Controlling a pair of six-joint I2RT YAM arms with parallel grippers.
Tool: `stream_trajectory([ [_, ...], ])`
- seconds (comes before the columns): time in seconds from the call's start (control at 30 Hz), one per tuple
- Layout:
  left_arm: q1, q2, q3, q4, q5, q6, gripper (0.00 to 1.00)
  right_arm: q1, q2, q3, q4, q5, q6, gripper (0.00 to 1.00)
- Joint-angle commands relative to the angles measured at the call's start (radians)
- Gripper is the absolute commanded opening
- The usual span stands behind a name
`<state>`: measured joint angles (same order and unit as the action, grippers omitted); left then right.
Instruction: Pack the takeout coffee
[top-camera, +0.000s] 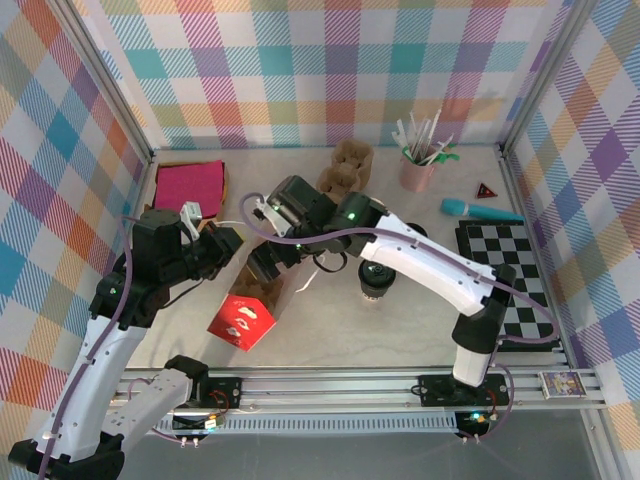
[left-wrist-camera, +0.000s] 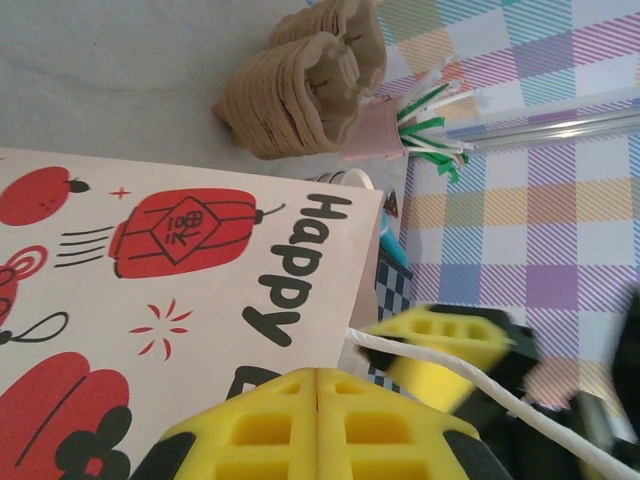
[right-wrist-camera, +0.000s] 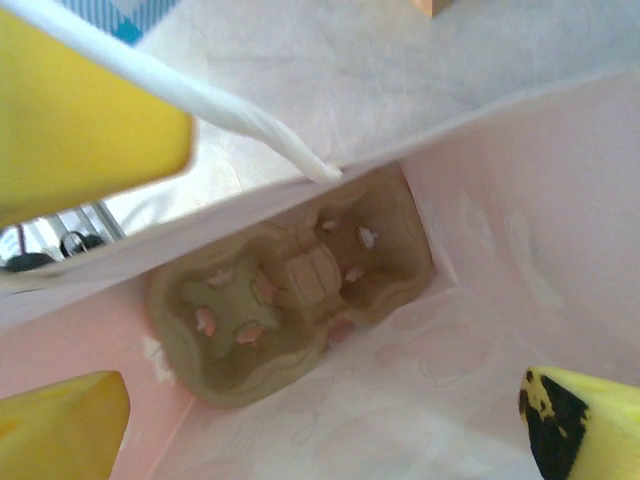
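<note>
Though my left gripper (left-wrist-camera: 318, 405) has its yellow fingers pressed flat together at the top edge of the paper bag (left-wrist-camera: 150, 300), I cannot tell whether any paper is caught between them. A white cord handle (left-wrist-camera: 450, 380) runs past at 4 o'clock. My right gripper (right-wrist-camera: 320, 410) is spread wide over the bag's mouth, holding nothing. Straight below it a cardboard cup carrier (right-wrist-camera: 290, 300) lies on the bag's floor. Seen from above, the takeout coffee (top-camera: 378, 282) stands upright on the table (top-camera: 400, 335) at 3 o'clock from the bag. It is near the bag and partly under my right forearm, with its black lid on, and neither set of fingers touches it. Farther off, toward 12 o'clock, a stack of carriers (top-camera: 345, 165) and a pink cup of straws (top-camera: 418, 168) stand by the back wall.
</note>
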<state>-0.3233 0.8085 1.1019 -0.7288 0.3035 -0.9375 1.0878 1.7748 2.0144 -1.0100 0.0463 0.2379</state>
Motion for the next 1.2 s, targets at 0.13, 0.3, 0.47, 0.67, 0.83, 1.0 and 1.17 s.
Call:
stream_trajectory([
  [0.13, 0.012, 0.033, 0.000, 0.024, -0.029, 0.048, 0.00, 0.006, -0.145, 0.051, -0.027, 0.017, -0.092, 0.99],
  [0.3, 0.018, 0.111, 0.050, 0.046, -0.014, 0.063, 0.03, 0.006, -0.179, 0.058, -0.028, 0.058, -0.120, 1.00],
  [0.47, 0.024, 0.172, 0.160, -0.015, -0.058, 0.119, 0.30, 0.004, -0.195, 0.061, -0.062, 0.153, -0.107, 0.99],
  [0.67, 0.056, 0.180, 0.189, -0.059, -0.096, 0.186, 0.62, -0.018, -0.187, 0.011, -0.104, 0.321, -0.006, 1.00],
  [0.83, 0.058, 0.231, 0.277, -0.121, -0.144, 0.313, 0.64, -0.084, -0.173, -0.019, -0.080, 0.284, 0.026, 0.99],
  [1.0, 0.063, 0.283, 0.317, -0.176, -0.235, 0.458, 0.67, -0.132, -0.126, 0.005, -0.078, 0.196, 0.030, 0.99],
  [1.17, 0.073, 0.350, 0.280, -0.138, -0.197, 0.462, 0.66, -0.143, -0.061, 0.026, -0.064, 0.130, 0.017, 1.00],
])
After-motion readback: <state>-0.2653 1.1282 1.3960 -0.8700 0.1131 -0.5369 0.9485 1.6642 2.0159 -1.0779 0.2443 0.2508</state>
